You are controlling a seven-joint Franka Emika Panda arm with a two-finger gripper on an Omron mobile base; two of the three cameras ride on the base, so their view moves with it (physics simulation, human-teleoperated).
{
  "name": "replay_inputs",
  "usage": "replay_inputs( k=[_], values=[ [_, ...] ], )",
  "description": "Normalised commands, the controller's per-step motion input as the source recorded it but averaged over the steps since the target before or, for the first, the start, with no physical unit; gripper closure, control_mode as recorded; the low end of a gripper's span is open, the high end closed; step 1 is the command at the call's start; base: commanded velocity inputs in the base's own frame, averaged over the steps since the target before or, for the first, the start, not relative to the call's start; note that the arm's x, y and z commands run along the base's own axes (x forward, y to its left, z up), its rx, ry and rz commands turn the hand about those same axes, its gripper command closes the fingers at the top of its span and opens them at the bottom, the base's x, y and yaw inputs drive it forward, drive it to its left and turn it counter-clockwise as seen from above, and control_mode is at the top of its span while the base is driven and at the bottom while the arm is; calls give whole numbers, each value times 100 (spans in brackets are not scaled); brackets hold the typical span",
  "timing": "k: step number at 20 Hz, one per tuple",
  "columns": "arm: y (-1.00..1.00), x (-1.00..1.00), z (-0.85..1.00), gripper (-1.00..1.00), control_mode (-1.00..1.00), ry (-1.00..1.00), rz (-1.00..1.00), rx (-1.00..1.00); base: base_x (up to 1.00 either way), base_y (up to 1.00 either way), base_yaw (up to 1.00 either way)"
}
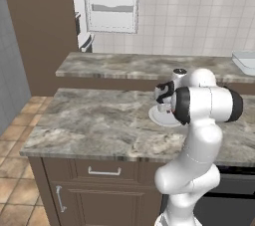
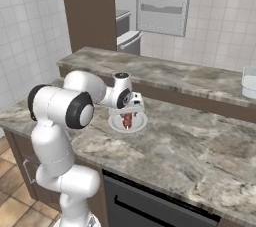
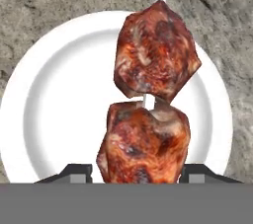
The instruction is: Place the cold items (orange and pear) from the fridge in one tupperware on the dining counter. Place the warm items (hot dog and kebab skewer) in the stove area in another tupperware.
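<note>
A white robot arm reaches down over a marbled stone bench (image 1: 89, 125) in a rendered kitchen, its gripper (image 3: 136, 171) lowered onto a round white plate (image 3: 44, 99) that sits near the middle of the bench. On the plate lies the kebab skewer (image 3: 148, 99), two browned chunks of meat threaded on a pale stick whose far end reaches past the plate's rim. In the hand view the two dark fingers (image 3: 74, 172) stand on either side of the nearer chunk, close against its flanks, so they appear to be clenching on the meat; whether the grip is already firm cannot be told. Taking the skewer by a chunk rather than by the thin stick likely gives the pads more to bite on. In the right base view the plate (image 2: 139, 123) shows below the wrist with the reddish kebab (image 2: 128, 119) on it, still resting there, not lifted. Bare stone lies all around the plate, with the bench's front edge well apart from it, so there is open room to raise the skewer straight up. Behind, a second, higher bench (image 2: 175, 73) runs along the tiled wall, and at its right end stands a pale open container (image 2: 249, 83), probably a tupperware, well apart from the plate. Beyond that stands the fridge with its door (image 2: 162, 1) swung open. A straight lift would not need to clear the raised edge of the rear bench.
</note>
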Motion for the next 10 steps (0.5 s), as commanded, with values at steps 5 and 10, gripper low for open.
replay_inputs(
  k=[5,10],
  values=[
    [0,-48,75,100,-100,-24,13,0,0,0,0],
    [0,-65,78,100,-100,-2,12,0,0,0,0]
  ],
)
